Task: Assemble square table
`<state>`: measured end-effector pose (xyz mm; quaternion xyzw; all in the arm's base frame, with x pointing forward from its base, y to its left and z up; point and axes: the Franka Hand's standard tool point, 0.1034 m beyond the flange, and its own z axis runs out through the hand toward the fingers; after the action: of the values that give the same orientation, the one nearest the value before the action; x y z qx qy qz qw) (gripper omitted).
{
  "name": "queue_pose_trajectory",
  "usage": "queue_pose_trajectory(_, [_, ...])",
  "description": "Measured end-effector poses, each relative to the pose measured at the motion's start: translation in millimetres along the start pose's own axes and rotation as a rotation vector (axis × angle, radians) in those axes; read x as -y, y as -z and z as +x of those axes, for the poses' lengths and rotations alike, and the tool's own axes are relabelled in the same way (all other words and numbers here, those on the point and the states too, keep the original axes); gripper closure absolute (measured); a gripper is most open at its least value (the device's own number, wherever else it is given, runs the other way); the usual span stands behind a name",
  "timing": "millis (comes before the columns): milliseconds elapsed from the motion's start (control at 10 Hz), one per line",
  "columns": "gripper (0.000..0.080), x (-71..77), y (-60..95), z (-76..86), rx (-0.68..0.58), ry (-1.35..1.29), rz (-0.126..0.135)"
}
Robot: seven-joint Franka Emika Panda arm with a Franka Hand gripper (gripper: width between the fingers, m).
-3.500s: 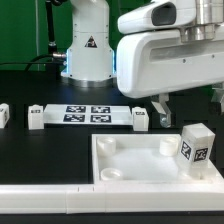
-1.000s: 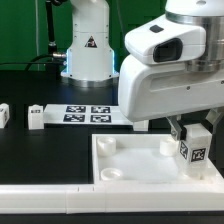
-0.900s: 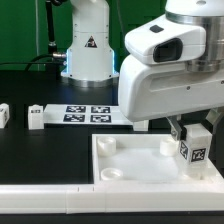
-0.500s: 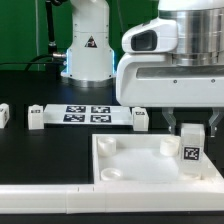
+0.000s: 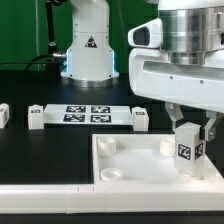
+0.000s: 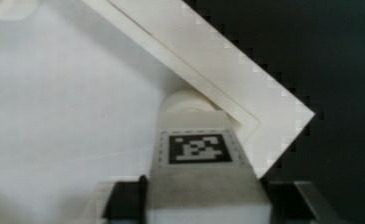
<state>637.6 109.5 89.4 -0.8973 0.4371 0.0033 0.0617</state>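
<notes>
The white square tabletop point(image 5: 130, 170) lies with its raised rim and round corner sockets up, at the front of the exterior view. My gripper point(image 5: 189, 128) is shut on a white tagged leg point(image 5: 187, 150), which stands upright in the tabletop's corner on the exterior view's right. In the wrist view the leg point(image 6: 200, 150) sits between my dark fingers point(image 6: 129, 200), close to the rim's corner point(image 6: 268, 100). Whether the leg sits in a socket is hidden. Other legs lie on the table: one point(image 5: 140, 119) by the marker board, one point(image 5: 36, 118) further left, one point(image 5: 4, 114) at the left edge.
The marker board point(image 5: 86, 113) lies behind the tabletop. The robot base point(image 5: 88, 50) stands at the back. A long white bar point(image 5: 50, 204) runs along the front edge, touching the tabletop's front rim.
My gripper came down from above and closed round the upright leg. In the last half second the arm turned and the leg's tag now faces slightly differently.
</notes>
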Motion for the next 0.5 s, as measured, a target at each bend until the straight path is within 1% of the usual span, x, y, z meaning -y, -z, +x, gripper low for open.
queue_pose_trajectory(100, [0.0502, 0.4, -0.2, -0.8, 0.002, 0.01, 0.001])
queue_pose_trajectory(200, [0.033, 0.6, -0.1, -2.1, 0.004, 0.054, -0.003])
queue_pose_trajectory(300, [0.0189, 3.7, 1.7, -7.2, 0.014, 0.096, -0.015])
queue_pose_trajectory(400, [0.0162, 4.3, 1.4, -7.3, 0.017, 0.092, -0.009])
queue_pose_trajectory(500, [0.0162, 4.1, 1.3, -7.0, 0.017, 0.215, -0.008])
